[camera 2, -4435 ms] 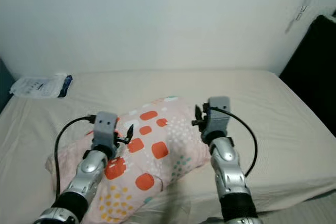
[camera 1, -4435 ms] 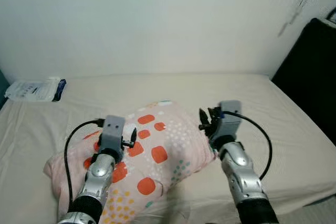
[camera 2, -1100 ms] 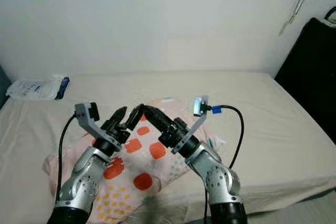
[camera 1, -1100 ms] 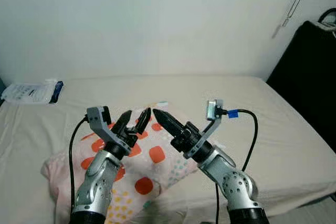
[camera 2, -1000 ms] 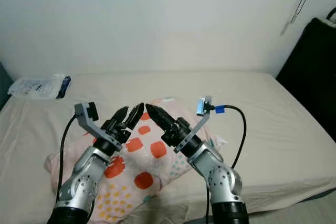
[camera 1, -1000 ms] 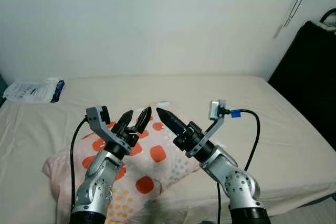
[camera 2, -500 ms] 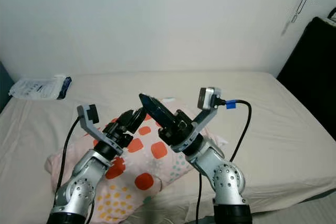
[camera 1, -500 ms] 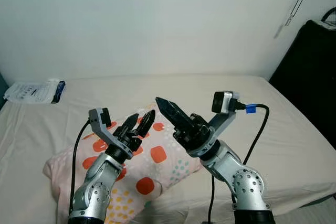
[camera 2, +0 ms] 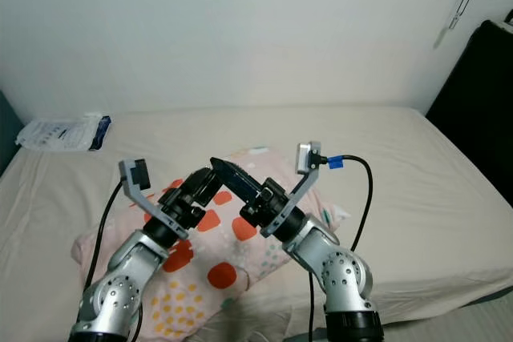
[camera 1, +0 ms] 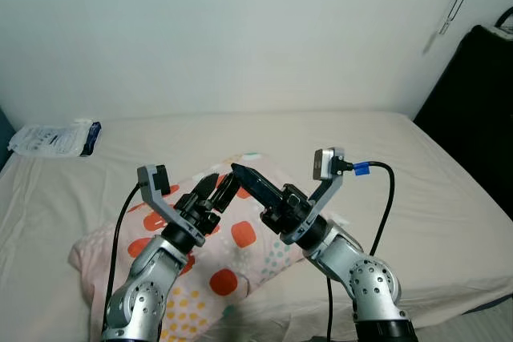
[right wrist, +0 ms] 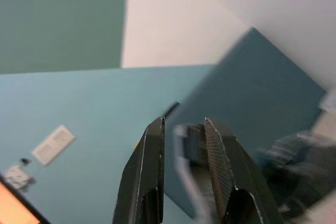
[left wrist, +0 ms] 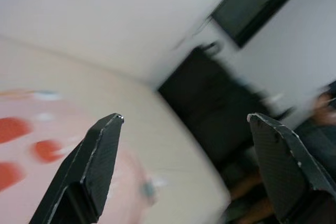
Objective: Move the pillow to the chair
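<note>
Beige bed [camera 1: 417,174], pillow [camera 1: 240,238] below raised left pincer [camera 1: 215,188], right pincer [camera 1: 240,174]

Both eye views look forward and down from the robot's head at the bed [camera 1: 417,198], sharing its whole top up to the white wall [camera 1: 240,30]. The left wrist view looks along its spread fingers [left wrist: 89,166], high over the bed, toward a dark corner. The right wrist view faces away from the bed, toward teal walls [right wrist: 63,19].
</note>
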You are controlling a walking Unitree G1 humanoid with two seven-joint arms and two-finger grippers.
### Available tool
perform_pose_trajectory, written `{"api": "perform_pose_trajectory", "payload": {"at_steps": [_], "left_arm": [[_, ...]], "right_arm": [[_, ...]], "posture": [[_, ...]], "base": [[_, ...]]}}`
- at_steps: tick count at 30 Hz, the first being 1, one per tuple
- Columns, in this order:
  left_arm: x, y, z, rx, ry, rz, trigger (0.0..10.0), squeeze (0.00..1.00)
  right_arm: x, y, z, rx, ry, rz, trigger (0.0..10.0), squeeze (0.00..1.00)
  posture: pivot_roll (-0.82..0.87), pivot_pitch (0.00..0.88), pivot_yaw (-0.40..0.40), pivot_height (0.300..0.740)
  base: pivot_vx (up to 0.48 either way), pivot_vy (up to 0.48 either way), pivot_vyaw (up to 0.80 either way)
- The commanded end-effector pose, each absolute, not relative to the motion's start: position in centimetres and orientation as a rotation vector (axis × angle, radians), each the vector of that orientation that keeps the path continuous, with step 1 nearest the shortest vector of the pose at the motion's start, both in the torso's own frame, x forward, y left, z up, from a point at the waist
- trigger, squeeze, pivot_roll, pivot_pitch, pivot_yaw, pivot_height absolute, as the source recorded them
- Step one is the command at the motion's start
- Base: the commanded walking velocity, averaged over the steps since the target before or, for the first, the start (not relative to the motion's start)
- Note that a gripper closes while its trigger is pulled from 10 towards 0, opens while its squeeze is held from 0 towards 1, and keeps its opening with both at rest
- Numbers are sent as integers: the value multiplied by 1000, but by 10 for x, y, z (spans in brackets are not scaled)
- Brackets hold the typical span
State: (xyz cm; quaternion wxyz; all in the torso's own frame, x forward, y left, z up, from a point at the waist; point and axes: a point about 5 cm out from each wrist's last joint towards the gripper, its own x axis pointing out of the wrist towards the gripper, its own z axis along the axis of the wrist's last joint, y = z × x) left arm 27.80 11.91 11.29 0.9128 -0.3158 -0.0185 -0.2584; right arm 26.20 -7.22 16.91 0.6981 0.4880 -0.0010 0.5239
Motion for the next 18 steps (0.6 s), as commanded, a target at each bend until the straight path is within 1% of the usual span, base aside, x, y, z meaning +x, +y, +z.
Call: {"api": "perform_pose_trajectory", "payload": {"at_steps": [1,2,3,4,9,10,11,12,13,14,15,17,18], "left_arm": [[278,119,99,-487,20,-515,10000,0],[278,119,99,-487,20,-515,10000,0],[277,121,93,-444,41,-486,10000,0],[276,123,90,-430,53,-460,10000,0],[278,128,84,-354,79,-374,10000,0],[280,132,80,-297,99,-313,10000,0],[284,140,76,-231,111,-229,10000,0],[284,140,76,-231,111,-229,10000,0],[287,152,76,-181,91,-131,10000,0],[288,163,78,-160,63,-49,10000,0],[288,163,78,-160,63,-49,10000,0],[288,177,81,-94,21,42,10000,0],[287,186,77,-42,42,86,10000,0]], "right_arm": [[268,-81,173,1082,-60,1097,10000,0],[268,-81,173,1082,-60,1097,10000,0],[279,-89,159,1073,-17,949,10000,0],[278,-94,153,1083,-3,949,10000,0],[268,-95,158,1100,-25,1025,10000,0],[266,-94,161,1078,-31,1040,10000,0],[267,-95,158,1021,-6,999,10000,0],[267,-95,158,1021,-6,999,10000,0],[268,-97,152,957,27,955,10000,0],[265,-99,149,913,54,955,10000,0],[265,-99,149,913,54,955,10000,0],[259,-103,144,861,93,952,10000,0],[263,-107,133,774,151,858,10000,0]], "posture": [[91,0,-80,740],[91,0,-80,740],[83,0,-74,740],[86,0,-69,740],[80,0,-71,740],[76,0,-72,740],[79,0,-77,740],[79,0,-77,740],[79,0,-76,740],[79,0,-76,740],[79,0,-76,740],[79,0,-76,740],[76,0,-73,740]], "base": [[0,0,0],[0,0,0],[0,0,0],[0,0,0],[0,0,0],[0,0,0],[0,0,0],[0,0,0],[0,0,0],[0,0,0],[0,0,0],[0,0,0],[0,0,0]]}}
